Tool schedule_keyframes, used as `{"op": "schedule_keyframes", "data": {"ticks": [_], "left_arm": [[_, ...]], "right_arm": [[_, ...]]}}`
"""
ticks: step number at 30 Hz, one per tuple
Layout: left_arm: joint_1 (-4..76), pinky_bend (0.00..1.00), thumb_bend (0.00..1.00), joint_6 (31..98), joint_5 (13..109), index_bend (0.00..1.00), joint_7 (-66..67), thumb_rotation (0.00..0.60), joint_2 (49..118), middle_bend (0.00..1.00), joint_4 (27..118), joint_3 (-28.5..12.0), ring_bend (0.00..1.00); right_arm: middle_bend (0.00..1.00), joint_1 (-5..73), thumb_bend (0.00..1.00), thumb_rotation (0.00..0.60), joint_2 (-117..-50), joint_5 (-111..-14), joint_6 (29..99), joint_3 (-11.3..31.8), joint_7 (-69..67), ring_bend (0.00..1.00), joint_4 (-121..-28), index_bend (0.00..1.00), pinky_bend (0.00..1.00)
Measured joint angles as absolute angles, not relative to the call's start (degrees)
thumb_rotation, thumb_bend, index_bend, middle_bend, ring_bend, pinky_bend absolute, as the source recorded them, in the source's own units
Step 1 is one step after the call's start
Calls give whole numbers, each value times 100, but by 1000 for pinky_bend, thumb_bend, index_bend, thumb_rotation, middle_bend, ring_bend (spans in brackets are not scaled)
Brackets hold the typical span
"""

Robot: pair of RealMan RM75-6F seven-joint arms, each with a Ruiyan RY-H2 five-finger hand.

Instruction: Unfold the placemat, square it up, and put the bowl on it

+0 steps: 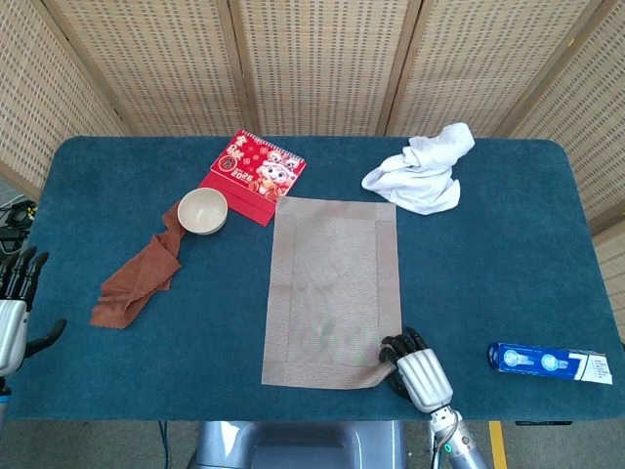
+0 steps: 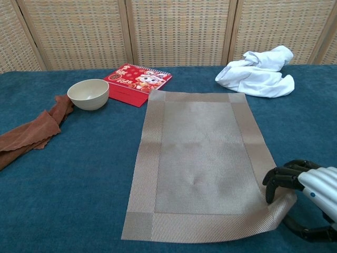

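The woven beige placemat (image 1: 332, 293) (image 2: 202, 158) lies unfolded in the middle of the blue table, long side running away from me. My right hand (image 1: 415, 369) (image 2: 300, 197) pinches its near right corner, fingers on top and thumb underneath, and that corner curls up off the cloth. The cream bowl (image 1: 202, 210) (image 2: 88, 94) stands upright and empty at the far left, off the mat. My left hand (image 1: 15, 303) hangs by the table's left edge with fingers spread, holding nothing; the chest view does not show it.
A red calendar (image 1: 254, 174) (image 2: 138, 81) lies beside the bowl, touching the mat's far left corner. A brown cloth (image 1: 137, 278) (image 2: 31, 132) trails left of the bowl. A white cloth (image 1: 418, 171) (image 2: 258, 71) sits far right. A blue box (image 1: 547, 362) lies near right.
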State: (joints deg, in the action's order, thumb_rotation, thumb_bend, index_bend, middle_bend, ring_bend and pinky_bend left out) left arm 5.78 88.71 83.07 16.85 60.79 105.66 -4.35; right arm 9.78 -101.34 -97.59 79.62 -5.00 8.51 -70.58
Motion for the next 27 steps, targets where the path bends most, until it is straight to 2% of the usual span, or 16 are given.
{"op": "schedule_keyframes", "data": {"ticks": [3,16,27], "left_arm": [[575,0,226,8871,8299,0,1687,600,6083,0,10571,-445,0],[566,0,225,8860,8275,0,1701,600,6098,0,10573,-472,0],[554,0,227,8872,8284,0,1674,600,6086,0,10579,-486,0]], "right_arm": [[371,971,602,600,-10149,-9764,7992,-502,837,293,-7031,634,191],[371,961,611,600,-10147,-9741,8050,-498,838,293,-7043,719,191],[373,975,614,600,-10106,-9725,8080,-462,854,293,-7083,733,191]]}}
